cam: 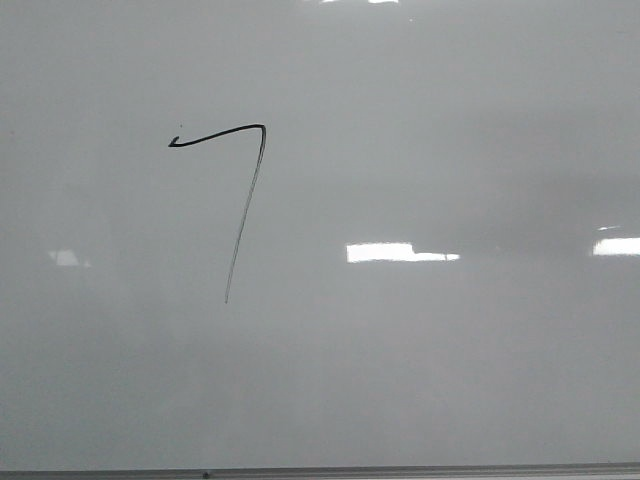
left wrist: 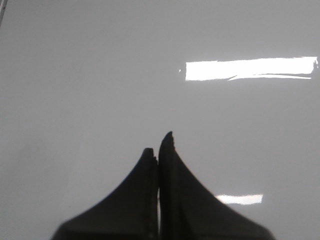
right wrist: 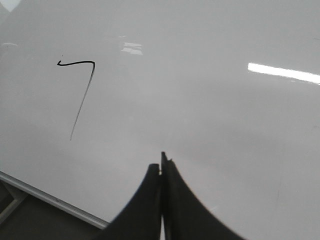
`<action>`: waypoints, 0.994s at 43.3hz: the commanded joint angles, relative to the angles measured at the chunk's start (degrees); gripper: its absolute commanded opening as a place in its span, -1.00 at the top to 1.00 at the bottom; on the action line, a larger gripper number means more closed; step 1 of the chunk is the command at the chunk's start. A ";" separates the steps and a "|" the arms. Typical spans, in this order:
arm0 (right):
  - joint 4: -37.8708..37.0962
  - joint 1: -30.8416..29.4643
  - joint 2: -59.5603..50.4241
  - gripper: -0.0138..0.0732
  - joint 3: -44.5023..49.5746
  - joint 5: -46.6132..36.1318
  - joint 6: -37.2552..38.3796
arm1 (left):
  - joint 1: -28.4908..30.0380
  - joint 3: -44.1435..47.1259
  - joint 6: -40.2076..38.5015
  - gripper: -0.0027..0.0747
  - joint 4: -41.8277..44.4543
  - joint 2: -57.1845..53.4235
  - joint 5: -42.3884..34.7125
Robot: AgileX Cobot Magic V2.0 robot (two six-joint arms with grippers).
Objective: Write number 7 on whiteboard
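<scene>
From my remote station, a glossy pale grey whiteboard (cam: 440, 380) fills the front view, its smooth face catching bright rectangular light reflections (cam: 395, 252) and bordered along the near side by a thin metal edge strip (cam: 320, 472). On its left half stands the number 7 (cam: 243, 200), a thin black marker stroke with a small hook and a short wavy top bar, its long slanted stem thinning to grey toward the lower tip. The right wrist view shows the same figure (right wrist: 82, 95) off to one side, well apart from the right end effector (right wrist: 161, 167), whose two dark, curved, tapering fingers are pressed together with nothing between them, hanging over bare board close to the edge strip (right wrist: 50, 199); beyond that strip I see only a dim grey area. The left end effector (left wrist: 159, 150) is likewise closed and empty, its matte black fingers meeting along a narrow seam above plain glossy board (left wrist: 75, 75) and a long white reflection (left wrist: 250, 69). I cannot tell whether either tip touches the surface
</scene>
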 commanded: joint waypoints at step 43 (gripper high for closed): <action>1.83 -0.32 0.17 0.82 -1.41 -3.19 -0.23 | -0.13 23.44 11.51 0.98 -12.45 -17.81 -4.66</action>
